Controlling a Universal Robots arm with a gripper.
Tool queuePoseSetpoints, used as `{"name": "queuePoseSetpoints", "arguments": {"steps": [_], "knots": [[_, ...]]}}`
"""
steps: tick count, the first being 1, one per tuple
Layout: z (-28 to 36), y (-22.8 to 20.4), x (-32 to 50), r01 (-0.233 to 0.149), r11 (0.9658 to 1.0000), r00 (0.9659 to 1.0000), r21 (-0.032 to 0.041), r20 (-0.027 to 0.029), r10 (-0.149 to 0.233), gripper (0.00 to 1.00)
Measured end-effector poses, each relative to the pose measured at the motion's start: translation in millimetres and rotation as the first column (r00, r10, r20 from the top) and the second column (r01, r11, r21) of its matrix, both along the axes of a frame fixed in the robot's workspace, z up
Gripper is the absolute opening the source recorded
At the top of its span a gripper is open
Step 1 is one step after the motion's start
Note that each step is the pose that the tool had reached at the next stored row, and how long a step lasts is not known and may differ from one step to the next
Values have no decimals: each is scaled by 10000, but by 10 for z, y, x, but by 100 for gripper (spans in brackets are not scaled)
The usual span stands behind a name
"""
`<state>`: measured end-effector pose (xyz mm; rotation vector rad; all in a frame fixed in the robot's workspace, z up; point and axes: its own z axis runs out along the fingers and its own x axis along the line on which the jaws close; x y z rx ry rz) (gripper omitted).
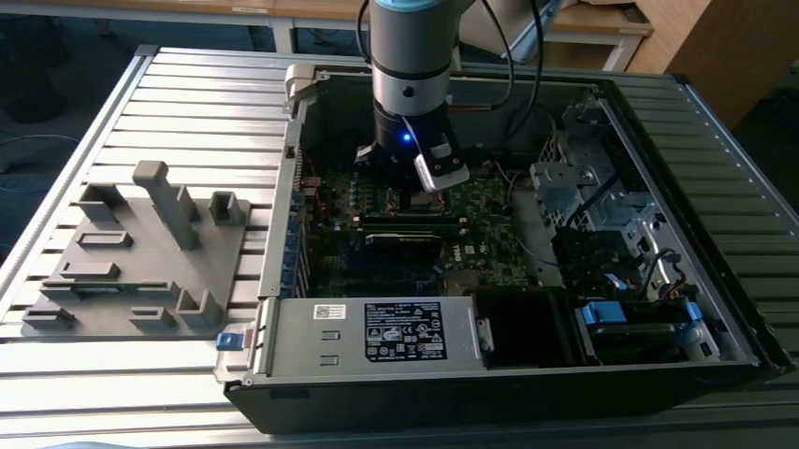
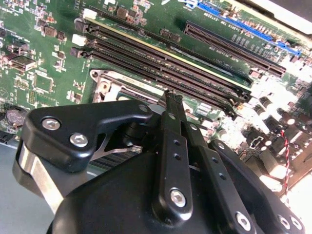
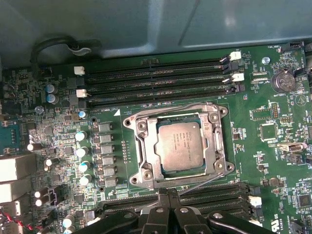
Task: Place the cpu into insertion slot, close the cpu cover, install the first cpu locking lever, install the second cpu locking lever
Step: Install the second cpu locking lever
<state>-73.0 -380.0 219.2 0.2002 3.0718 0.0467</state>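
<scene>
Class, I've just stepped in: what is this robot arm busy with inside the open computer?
The arm reaches down into the open computer case, over the motherboard. In the first wrist view the cpu already sits in the insertion slot, with the cpu cover closed around it. The gripper is shut, its tips right beside the socket's edge, close to a thin locking lever.
</scene>
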Motion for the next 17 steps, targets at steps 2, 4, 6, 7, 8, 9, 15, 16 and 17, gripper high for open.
{"name": "queuePoseSetpoints", "arguments": {"steps": [2, 4, 6, 7, 8, 9, 15, 16, 17], "knots": [[-1, 0, 0, 0, 10000, 10000, 0, 0, 0, 11], [-5, 0, 0, 0, 10000, 10000, 2, 1, 0, 11], [-14, 0, 0, 0, 10000, 10000, 0, 0, 0, 11], [-17, 0, 0, 0, 10000, 10000, -1, 0, 0, 11], [-19, 0, 0, 0, 10000, 10000, 0, 0, 0, 11], [-21, 0, -1, 0, 10000, 10000, -1, -1, 0, 11], [-23, 0, 0, 0, 10000, 10000, 0, 0, 0, 11], [-23, 0, 0, 0, 10000, 10000, -1, 0, 0, 11], [-23, 0, -1, 0, 10000, 10000, -1, 0, 0, 11]]}}
